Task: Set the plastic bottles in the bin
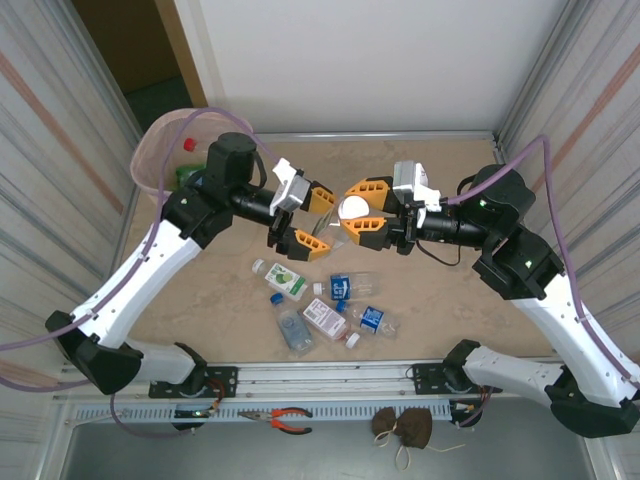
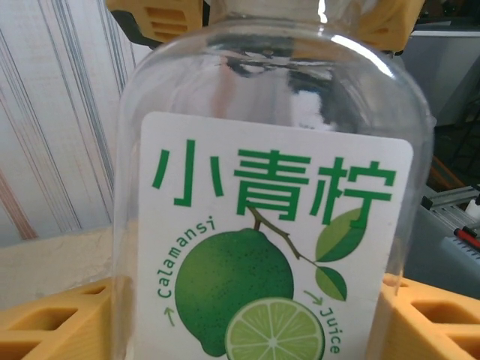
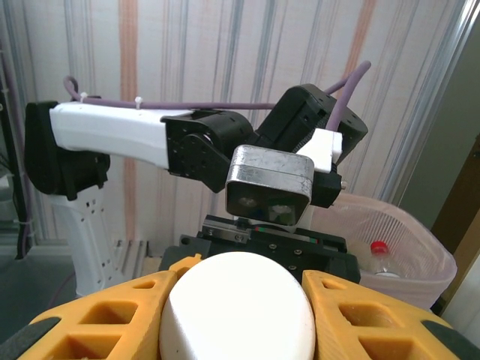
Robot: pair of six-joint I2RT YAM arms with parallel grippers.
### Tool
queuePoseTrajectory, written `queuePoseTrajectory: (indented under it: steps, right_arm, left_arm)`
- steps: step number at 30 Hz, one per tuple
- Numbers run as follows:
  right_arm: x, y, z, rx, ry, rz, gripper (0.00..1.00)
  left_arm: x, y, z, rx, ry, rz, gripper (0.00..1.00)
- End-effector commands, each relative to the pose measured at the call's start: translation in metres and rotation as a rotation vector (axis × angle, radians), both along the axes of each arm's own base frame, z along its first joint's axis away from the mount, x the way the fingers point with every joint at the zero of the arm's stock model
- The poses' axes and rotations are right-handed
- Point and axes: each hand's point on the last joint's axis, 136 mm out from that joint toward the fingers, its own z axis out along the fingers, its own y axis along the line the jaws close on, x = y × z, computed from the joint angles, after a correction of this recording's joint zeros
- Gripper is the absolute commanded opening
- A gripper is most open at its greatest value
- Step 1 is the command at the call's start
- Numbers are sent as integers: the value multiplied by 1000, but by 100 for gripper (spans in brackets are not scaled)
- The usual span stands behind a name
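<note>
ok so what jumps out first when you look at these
A clear calamansi juice bottle hangs in mid-air over the table. The right gripper is shut on its white cap, and the left gripper has its orange fingers either side of the body. Below, loose bottles lie near the front edge, and the pink-lined bin at the far left holds a red-capped bottle.

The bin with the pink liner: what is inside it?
In the bin lie a clear bottle with a red cap and something green beside it. The left arm hangs over part of the opening, so what is under it, and the bin's bottom, cannot be seen.
</note>
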Motion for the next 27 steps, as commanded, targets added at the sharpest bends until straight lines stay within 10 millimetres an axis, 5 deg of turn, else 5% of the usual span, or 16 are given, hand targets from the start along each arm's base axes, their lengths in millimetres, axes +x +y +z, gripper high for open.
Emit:
queuePoseTrajectory:
  steps: [1,8,17,27]
  right_arm:
    - [1,-8,25,55,-54,-53,20]
    - [5,-9,23,54,-40,-75,33]
    - [17,-23,21,65,-12,-195,71]
    - [24,-48,18,80,-25,-342,83]
  left_arm:
    - [-12,7,17,-30,-58,-4,68]
    - [-13,9,19,-31,-75,14,62]
    - [10,18,19,0,-79,161,59]
    - [100,62,5,166,-23,637,55]
